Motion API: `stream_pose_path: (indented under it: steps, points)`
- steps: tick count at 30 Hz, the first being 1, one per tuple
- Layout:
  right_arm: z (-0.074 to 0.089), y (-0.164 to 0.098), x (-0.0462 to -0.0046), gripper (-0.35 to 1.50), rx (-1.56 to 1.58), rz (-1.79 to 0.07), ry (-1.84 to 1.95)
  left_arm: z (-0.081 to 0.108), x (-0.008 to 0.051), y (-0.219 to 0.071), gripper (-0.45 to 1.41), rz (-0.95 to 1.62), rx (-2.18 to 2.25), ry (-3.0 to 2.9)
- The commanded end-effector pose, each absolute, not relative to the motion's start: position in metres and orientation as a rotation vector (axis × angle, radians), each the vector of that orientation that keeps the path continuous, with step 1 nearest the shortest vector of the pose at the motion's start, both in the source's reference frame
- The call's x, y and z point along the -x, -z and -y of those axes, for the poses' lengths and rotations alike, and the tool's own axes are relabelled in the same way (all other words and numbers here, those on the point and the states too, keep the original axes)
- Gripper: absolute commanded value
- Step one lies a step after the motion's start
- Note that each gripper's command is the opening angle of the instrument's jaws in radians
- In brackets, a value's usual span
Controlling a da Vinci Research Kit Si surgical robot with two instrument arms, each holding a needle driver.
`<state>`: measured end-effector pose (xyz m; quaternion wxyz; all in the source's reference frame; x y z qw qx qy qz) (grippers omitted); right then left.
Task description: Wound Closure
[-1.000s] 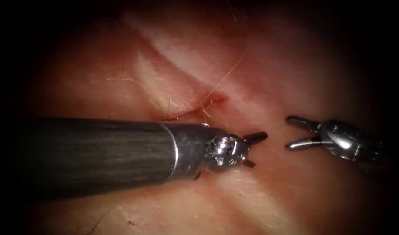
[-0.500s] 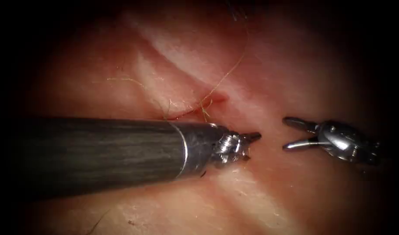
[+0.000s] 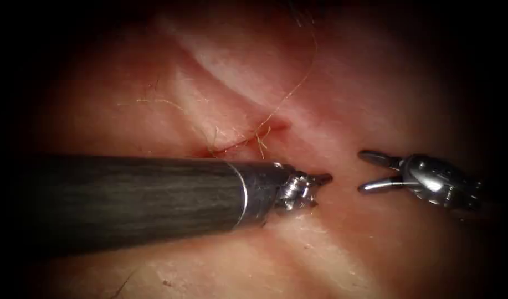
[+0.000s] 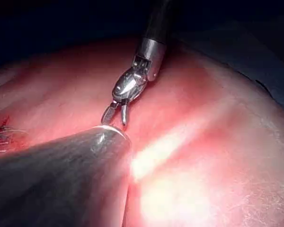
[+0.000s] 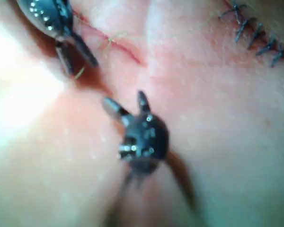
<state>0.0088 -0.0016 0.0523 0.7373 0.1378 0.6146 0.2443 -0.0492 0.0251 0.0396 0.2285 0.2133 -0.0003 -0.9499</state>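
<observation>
Both pincers, left [image 3: 320, 185] and right [image 3: 370, 173], agape, empty

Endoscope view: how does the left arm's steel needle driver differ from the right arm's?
The left arm's steel needle driver, on a long dark shaft, points right, its tip just below the red cut. The right arm's steel needle driver points left, further right of the cut. The left's jaws look short and narrowly parted; the right's lie side-on, spread wide. Both are open, holding nothing, over the pink tissue.

No readable text, label or number anywhere (tools included).
</observation>
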Motion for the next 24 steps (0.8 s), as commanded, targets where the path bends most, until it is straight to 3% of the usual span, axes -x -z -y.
stream_pose_path:
  steps: [1, 6, 8, 9, 11, 12, 24]
  points:
    - [0.0016, -0.0527, -0.0096, 1.48, -0.305, -1.353, -0.533, -0.0254, 0.0497, -0.0403, 0.42, 0.001, -0.587, 2.616]
    - [0.0016, -0.0528, -0.0097, 1.48, -0.304, -1.353, -0.533, -0.026, 0.0498, -0.0409, 0.34, 0.002, -0.584, 2.619]
    - [0.0017, -0.0528, -0.0097, 1.48, -0.304, -1.353, -0.533, -0.0259, 0.0499, -0.0409, 0.22, -0.002, -0.589, 2.619]
    - [0.0017, -0.0528, -0.0097, 1.48, -0.303, -1.353, -0.533, -0.0259, 0.05, -0.041, 0.12, -0.004, -0.591, 2.619]
    - [0.0017, -0.0528, -0.0098, 1.48, -0.303, -1.353, -0.533, -0.0257, 0.0502, -0.0412, -0.33, -0.007, -0.6, 2.599]
    - [0.0017, -0.0528, -0.0098, 1.48, -0.303, -1.353, -0.533, -0.0255, 0.0503, -0.0413, -0.45, -0.008, -0.604, 2.591]
    - [0.0018, -0.0528, -0.0103, 1.48, -0.304, -1.355, -0.532, -0.0267, 0.0488, -0.0388, -0.45, 0.084, -0.759, 2.602]
